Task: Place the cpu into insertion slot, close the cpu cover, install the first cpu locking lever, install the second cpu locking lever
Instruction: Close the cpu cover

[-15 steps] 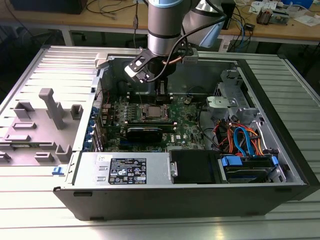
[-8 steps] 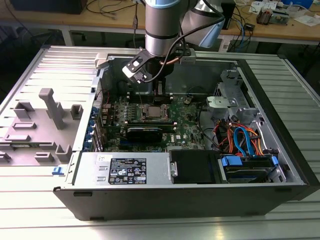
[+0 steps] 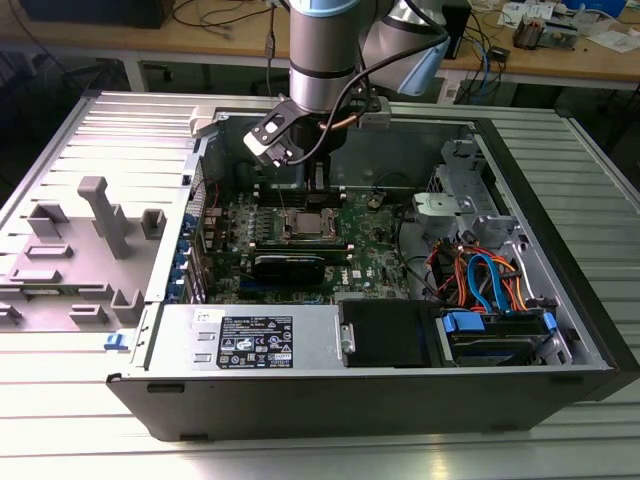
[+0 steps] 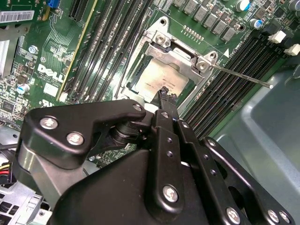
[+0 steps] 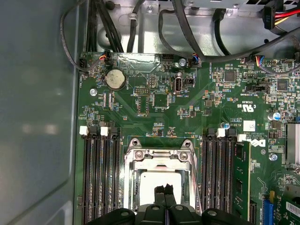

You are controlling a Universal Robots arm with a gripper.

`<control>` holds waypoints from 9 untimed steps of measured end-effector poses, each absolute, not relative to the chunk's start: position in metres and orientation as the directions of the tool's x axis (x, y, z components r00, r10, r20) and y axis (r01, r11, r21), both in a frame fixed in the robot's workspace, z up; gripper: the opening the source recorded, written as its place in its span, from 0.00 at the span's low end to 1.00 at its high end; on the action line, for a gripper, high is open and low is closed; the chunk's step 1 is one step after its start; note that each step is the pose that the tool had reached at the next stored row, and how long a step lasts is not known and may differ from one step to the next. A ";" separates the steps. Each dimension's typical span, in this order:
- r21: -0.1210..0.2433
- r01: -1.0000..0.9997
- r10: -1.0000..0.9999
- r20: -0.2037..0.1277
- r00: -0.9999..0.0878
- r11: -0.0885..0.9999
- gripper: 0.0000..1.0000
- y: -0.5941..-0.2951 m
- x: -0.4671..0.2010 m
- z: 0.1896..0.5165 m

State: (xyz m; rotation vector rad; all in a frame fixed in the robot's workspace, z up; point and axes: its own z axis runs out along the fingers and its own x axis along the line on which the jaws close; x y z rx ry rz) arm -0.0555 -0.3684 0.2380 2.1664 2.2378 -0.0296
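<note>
- Where the arm (image 3: 322, 50) reaches down into the open computer case (image 3: 380, 395), the claw (image 5: 165, 191) hangs just over the socket in the middle of the green motherboard (image 5: 154, 108); its two black fingertips are pressed together with nothing between them.
- cpu (image 5: 149, 180): silver square top, lying flat in the socket; directly beneath the claw tips, which stand over its top; whether they touch it cannot be told.
- cpu cover (image 5: 159, 157): silver-grey frame lying down around the cpu; the chip shows through its square window; in the first wrist view the claw tips fall within the window outline.
- Locking lever (image 4: 243, 76): thin metal rod running from a corner of the cpu cover out over the memory slots (image 4: 243, 54); apart from the claw.
- Memory slots: black rows on both sides of the socket.
- Computer case: lying on its side, open, on a ribbed metal surface (image 3: 60, 420); a grey moulded fixture (image 3: 95, 215) sits beside it at the exterior view's left.
</note>
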 end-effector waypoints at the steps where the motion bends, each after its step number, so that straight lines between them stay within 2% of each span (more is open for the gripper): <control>1: 0.005 0.999 0.999 -0.032 -0.032 0.032 0.11 -0.368 -0.056 0.238; 9: 0.005 0.999 0.999 -0.032 -0.043 0.043 0.11 -0.370 -0.061 0.237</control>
